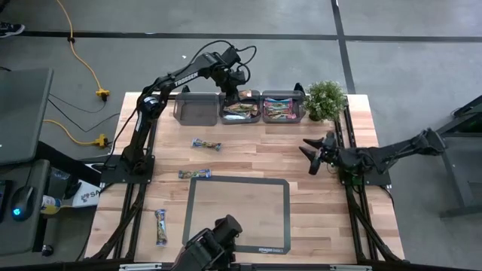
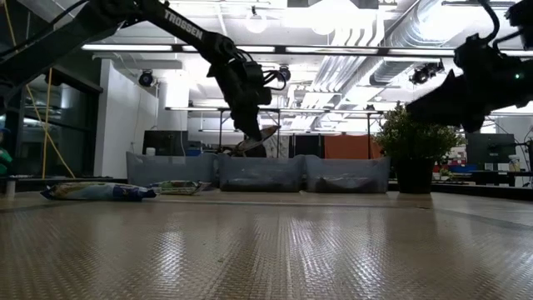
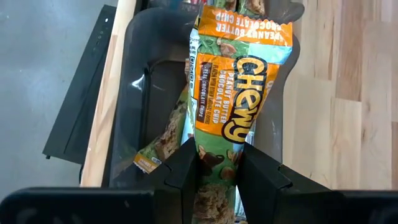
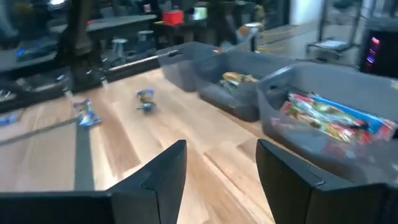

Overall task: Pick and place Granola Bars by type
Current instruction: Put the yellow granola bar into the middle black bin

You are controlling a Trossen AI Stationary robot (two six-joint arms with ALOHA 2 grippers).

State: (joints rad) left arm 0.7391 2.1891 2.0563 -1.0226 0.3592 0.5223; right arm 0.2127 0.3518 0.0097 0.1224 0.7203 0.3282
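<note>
Over middle bin [image 1: 241, 110]: left gripper [image 3: 219, 163] (bar [image 3: 231, 106] end hidden)

"CHEWY" on orange granola bar [image 3: 239, 93] wrapper ("TROSSEN" along left arm [image 1: 181, 77])

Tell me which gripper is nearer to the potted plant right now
Right. The right gripper hangs open just in front of the potted plant; the left gripper is farther along, over the middle bin, holding a granola bar.
</note>
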